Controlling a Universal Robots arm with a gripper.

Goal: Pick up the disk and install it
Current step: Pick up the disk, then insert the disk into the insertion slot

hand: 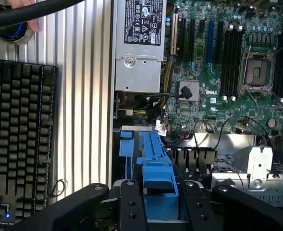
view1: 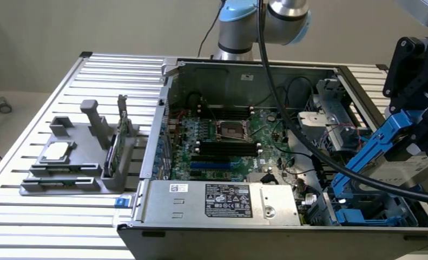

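On the exterior view's right, the disk hangs tilted above the blue drive bay in the front corner of the open computer case. It is a silver drive framed by blue rails. My gripper is shut on it from above. The wrist view has the blue carrier running between my black fingers, its far end pointing down into the case near the bay's blue guides. The drive's label shows in the exterior view.
Inside the case lie the motherboard and the grey power supply. A thick black cable crosses over the case. A grey fixture on the exterior view's left holds a small silver chip and a green card. A keyboard lies beside the case.
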